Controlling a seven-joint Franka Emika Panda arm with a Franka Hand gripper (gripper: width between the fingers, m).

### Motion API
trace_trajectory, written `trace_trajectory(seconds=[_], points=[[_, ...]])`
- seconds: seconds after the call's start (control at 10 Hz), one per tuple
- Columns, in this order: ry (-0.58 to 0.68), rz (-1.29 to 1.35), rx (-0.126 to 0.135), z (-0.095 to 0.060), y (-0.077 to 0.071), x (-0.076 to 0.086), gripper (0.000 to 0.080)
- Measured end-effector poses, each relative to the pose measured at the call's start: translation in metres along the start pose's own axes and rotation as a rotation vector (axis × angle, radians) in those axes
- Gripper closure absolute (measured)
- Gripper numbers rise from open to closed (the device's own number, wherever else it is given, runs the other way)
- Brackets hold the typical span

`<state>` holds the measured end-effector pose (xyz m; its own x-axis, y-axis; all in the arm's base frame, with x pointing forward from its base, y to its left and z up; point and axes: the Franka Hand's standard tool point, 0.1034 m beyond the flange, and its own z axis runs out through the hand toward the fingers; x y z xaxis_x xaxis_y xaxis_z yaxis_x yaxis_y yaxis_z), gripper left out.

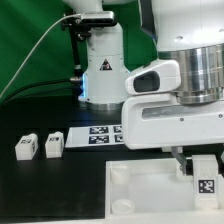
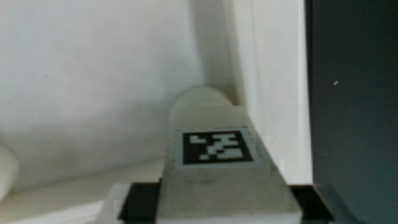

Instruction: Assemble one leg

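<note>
Leg [image 1: 205, 176] in my grasp: my end effector [image 1: 203, 160] is clenched on the small white block, which hangs upright with its black-and-white tag facing the exterior camera, near the bench's front edge at the exterior view's right. It sits just above the large white plate [image 1: 140, 190], close to that plate's corner on the same side; whether the block touches the plate I cannot tell. Through my wrist camera the same leg [image 2: 214, 150] runs away from me between my fingers [image 2: 135, 200], its tag clear on the near face and its far end rounded, over the pale surface of the plate [image 2: 89, 90], with the dark bench [image 2: 356, 110] beside it.

Toward the exterior view's left, well apart from me, two more legs lie side by side on the black bench [image 1: 30, 185]: one [image 1: 25, 146] nearer the edge, the other [image 1: 53, 144] just beside it. The marker board [image 1: 88, 134] lies flat between them and my arm.
</note>
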<state>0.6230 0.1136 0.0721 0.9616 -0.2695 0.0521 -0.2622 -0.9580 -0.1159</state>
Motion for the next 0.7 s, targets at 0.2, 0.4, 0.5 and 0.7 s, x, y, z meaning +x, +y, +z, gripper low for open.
trace_trajectory(seconds=[0.2,0.4,0.5,0.7], points=[[-0.022,0.339,-0.003,-0.0004,0.0012,0.0027,0.0507],[-0.064,0.686,0.017,-0.0008,0.0011,0.0008,0.0507],[-0.078,0.826,0.023,-0.0011,0.0007,0.0012,0.0506],[-0.09,1.111,0.015,0.0017,-0.0041,0.0001,0.0506]])
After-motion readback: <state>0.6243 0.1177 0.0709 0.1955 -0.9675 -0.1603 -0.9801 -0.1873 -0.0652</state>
